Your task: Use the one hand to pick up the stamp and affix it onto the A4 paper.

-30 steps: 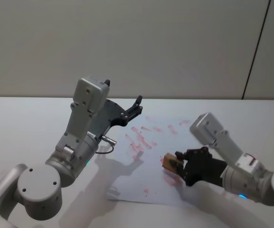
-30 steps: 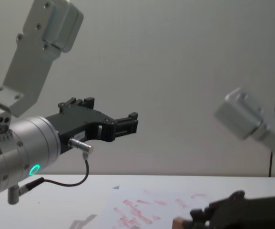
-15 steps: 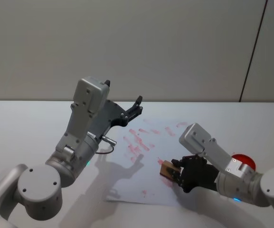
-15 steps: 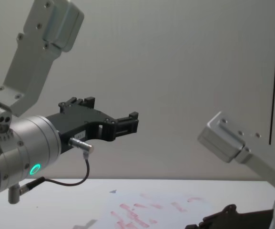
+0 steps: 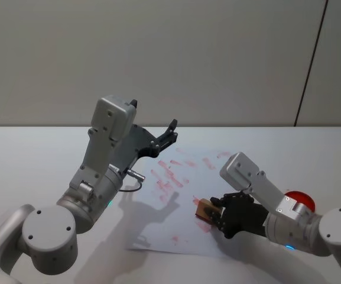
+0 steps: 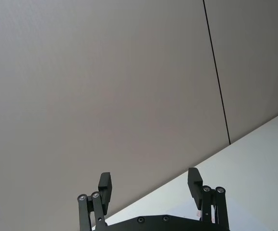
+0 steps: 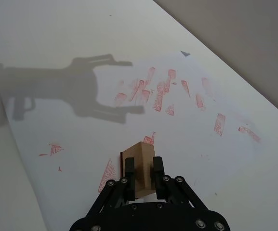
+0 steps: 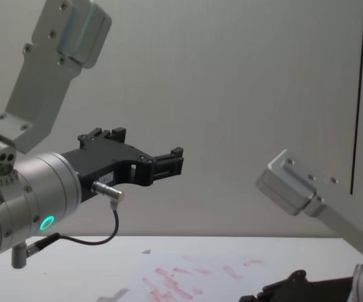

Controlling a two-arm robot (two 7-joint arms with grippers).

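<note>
The white A4 paper (image 5: pixel 161 222) lies on the table, scattered with red stamped marks. My right gripper (image 5: pixel 210 211), the hand, is shut on the wooden stamp (image 5: pixel 203 208) low over the sheet's near right part. In the right wrist view the stamp (image 7: pixel 139 164) stands upright between the black fingers (image 7: pixel 129 169), its base down at the A4 paper (image 7: pixel 216 159) beside a red mark; I cannot tell whether it touches. My left gripper (image 5: pixel 171 134) hangs open and empty, raised above the paper's far left side, its fingers (image 6: pixel 105 185) spread wide.
A round red object (image 5: pixel 299 200) sits on the table behind my right forearm. The left arm's shadow (image 7: pixel 95 91) falls across the sheet. The raised left gripper (image 8: pixel 168 160) shows in the chest view above the paper (image 8: pixel 216 286). A grey wall stands behind the table.
My right gripper has carried the stamp lower and a little leftward, toward the paper's near edge. The left arm has stayed still.
</note>
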